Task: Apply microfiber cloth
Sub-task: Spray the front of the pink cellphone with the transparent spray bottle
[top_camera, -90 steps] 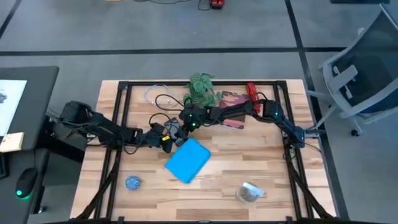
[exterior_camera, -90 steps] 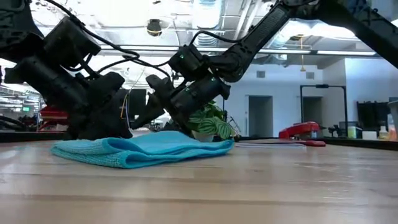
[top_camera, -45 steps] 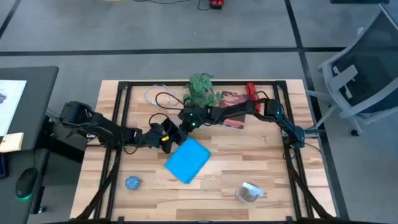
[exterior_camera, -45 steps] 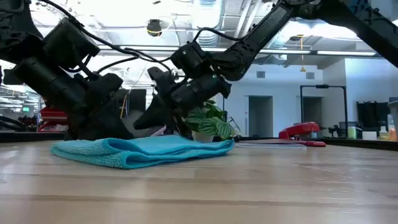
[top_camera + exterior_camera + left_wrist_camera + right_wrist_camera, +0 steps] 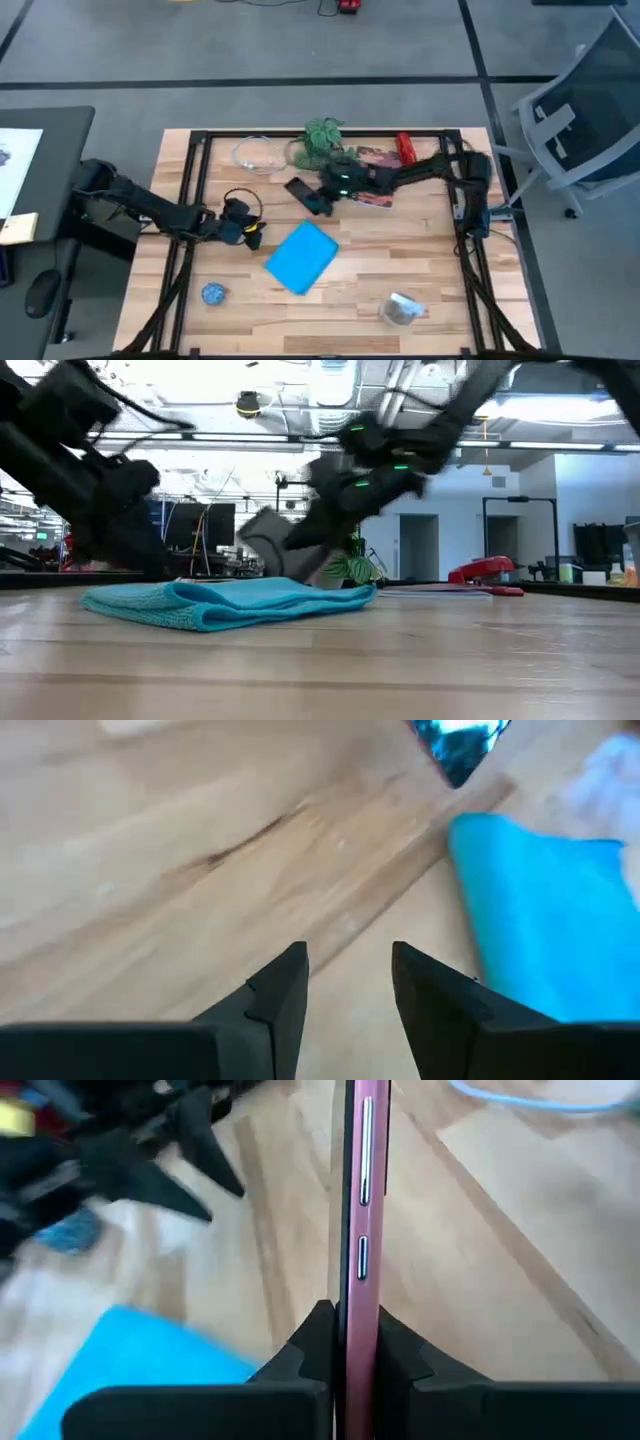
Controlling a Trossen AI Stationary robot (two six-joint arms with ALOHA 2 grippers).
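The sky-blue microfiber cloth (image 5: 301,257) lies folded flat on the wooden table, seen side-on in the low view (image 5: 225,602). Above and beyond its far corner my right gripper (image 5: 326,198) is shut on a black phone (image 5: 304,192) with a pink edge (image 5: 360,1230). My left gripper (image 5: 256,234) stands open to the left of the cloth, nothing between its fingers (image 5: 345,985); the cloth (image 5: 545,920) shows beside them. My right gripper pinches the phone between its two fingers (image 5: 318,1342), one on each flat face, at one end of it (image 5: 358,1330). The fingers lie along the phone, which sticks out ahead of them. In the low view the phone (image 5: 265,535) hangs tilted, clear of cloth and table.
A potted plant (image 5: 322,137), a coiled cable (image 5: 250,155), a red tool (image 5: 405,147) and a printed booklet (image 5: 372,160) stand along the far edge. A small blue ball (image 5: 212,293) and a crumpled shiny object (image 5: 400,310) lie near the front edge.
Both grippers stood together at the phone by the cloth's far-left corner. My right gripper has carried the phone up and toward the table's far right. My left gripper has drawn back toward the left edge. The cloth has stayed in place.
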